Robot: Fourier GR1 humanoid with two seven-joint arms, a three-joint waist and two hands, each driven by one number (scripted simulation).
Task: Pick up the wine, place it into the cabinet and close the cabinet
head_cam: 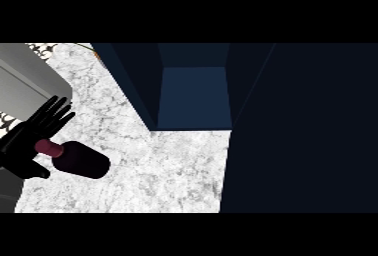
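Fingers (53, 111) of the left hand (28, 141) point up and away from the robot, straight and slightly spread, at the far left of the head view. They are not curled round anything. The palm is overlapped in the view by the neck of the wine bottle (83, 160), and the thumb shows below the neck; whether it presses on the neck I cannot tell.

Above the hand, in the upper left corner, a grey fixture with rounded corners (22, 80) sits in the surface (170, 160); the fingertips come close to its lower edge.

The wine bottle stands upright on the marbled surface just right of the palm. Its reddish cap is toward the hand and its dark, rounded body toward the lower right. It is outside the cabinet (196, 95), well apart from it.

Right of the bottle, a stretch of bare marbled surface runs up to the cabinet's front edge.

The cabinet stands open at the top centre. Its dark left wall slants down toward the surface, and only its own blue inner panels show inside.

A broad dark panel (303, 125) fills the whole right side from top to bottom, bounding the bare surface on that side.
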